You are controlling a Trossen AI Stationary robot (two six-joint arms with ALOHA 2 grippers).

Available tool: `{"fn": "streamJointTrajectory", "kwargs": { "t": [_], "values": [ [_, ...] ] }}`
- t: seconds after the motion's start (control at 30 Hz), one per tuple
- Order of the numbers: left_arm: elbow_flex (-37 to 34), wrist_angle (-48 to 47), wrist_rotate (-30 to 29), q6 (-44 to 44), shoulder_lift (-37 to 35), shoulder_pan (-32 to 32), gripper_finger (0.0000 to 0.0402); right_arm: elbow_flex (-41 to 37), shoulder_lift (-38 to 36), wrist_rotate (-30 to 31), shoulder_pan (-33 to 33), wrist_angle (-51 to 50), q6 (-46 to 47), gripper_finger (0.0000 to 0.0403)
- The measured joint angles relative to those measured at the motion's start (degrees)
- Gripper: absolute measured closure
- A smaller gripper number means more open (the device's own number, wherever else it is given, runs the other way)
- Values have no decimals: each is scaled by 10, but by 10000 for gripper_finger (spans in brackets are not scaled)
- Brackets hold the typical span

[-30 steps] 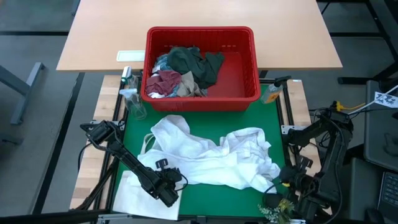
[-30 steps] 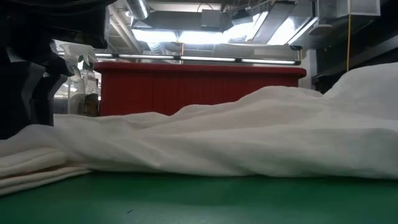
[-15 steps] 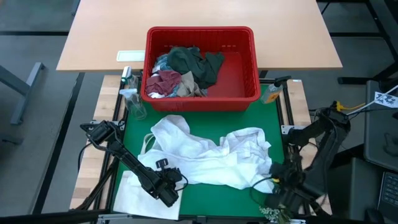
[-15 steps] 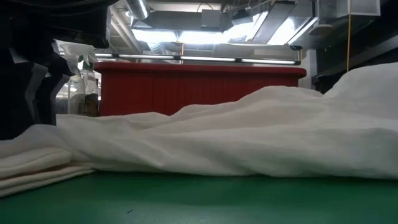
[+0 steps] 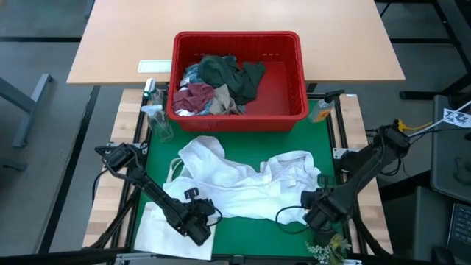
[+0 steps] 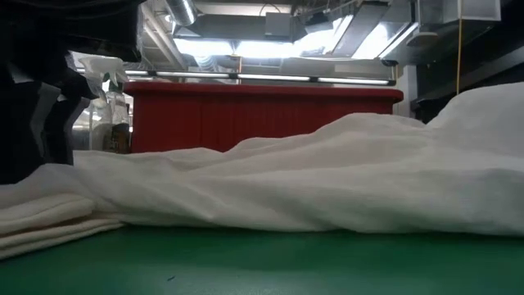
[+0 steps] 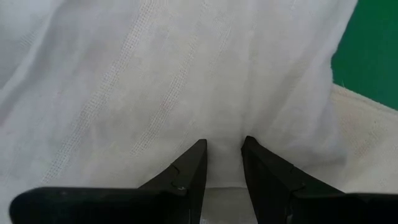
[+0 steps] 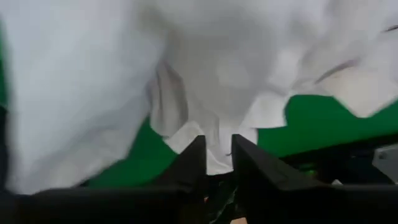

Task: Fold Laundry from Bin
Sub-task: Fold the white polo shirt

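High view: white garment (image 5: 250, 188) lies spread and rumpled on the green mat (image 5: 243, 235), just in front of the red bin (image 5: 239, 73); remaining laundry (image 5: 217, 85) (dark green, maroon, striped pieces) sits in the bin's left half.
High view, arms: left gripper (image 5: 202, 224) at the garment's near-left edge; right gripper (image 5: 313, 213) at its near-right edge.
Low view: white cloth fills the mat in long low folds, bin wall behind; neither gripper can be made out clearly.
Left wrist view: left gripper (image 7: 222, 146) fingers narrowly apart with white cloth below the tips, not gripped.
Right wrist view: right gripper (image 8: 216, 144) fingers close together at a small corner of cloth; a secure hold cannot be confirmed.
Step judged: taking both near edges to spread the garment flat.
Technique note: seat the right pinch on a single layer at the hem before lifting; pull both edges apart evenly so wrinkles clear.
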Motion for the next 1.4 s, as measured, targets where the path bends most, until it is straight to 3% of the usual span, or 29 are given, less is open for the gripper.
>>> {"fn": "streamJointTrajectory", "kwargs": {
  "t": [0.23, 0.43, 0.57, 0.73, 1.0, 1.4],
  "values": [
    [0, -4, -4, 0, 0, -11, 300, -131, -2, -46, -19, 146, -42, 396],
    [0, -18, 2, 0, 0, -12, 300, -216, -5, -73, -43, 226, -46, 388],
    [0, -21, 5, 0, 0, -12, 300, -233, -4, -67, -54, 176, -40, 392],
    [0, -23, 17, 0, 0, -12, 300, -236, -2, -11, -60, 97, -5, 400],
    [3, -29, 21, 0, -2, -12, 300, -227, -1, -31, -59, 41, 0, 396],
    [70, -34, 7, 21, -27, -7, 300, -70, -33, -32, -59, -138, 0, 396]
  ]
}}
